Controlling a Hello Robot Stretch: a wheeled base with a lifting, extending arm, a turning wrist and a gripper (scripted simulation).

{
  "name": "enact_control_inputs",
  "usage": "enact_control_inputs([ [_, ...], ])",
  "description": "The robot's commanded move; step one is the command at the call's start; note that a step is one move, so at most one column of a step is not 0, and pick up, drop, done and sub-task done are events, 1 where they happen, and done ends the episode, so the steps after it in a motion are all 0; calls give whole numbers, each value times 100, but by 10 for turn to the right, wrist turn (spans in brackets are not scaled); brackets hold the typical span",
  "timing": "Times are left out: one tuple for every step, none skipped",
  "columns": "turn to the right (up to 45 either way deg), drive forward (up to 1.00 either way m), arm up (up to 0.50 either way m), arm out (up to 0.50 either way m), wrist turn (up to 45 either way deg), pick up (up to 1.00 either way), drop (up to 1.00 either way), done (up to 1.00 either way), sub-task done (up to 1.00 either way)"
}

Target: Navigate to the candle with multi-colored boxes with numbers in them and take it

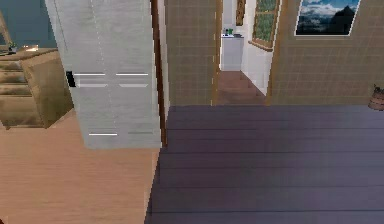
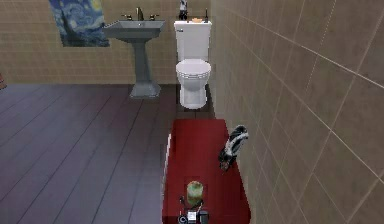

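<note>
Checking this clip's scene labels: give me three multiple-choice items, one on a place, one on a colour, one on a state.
1. In the arm side view, where does the toilet stand?
A. to the right of the sink
B. to the left of it
C. out in a hallway

2. What colour is the top of the low cabinet?
A. blue
B. red
C. white

3. In the forward view, the white door is:
A. shut flush in its frame
B. lying flat on the floor
C. swung open

Answers:
1. A, the toilet stands by the tiled side wall, with the pedestal sink to its left.
2. B, the top is plain red.
3. C, the door angles out from its brown frame.
</note>
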Motion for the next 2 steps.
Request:
enact_control_inputs([
  [0,0,10,0,0,0,0,0,0],
  [0,0,0,0,0,0,0,100,0],
])
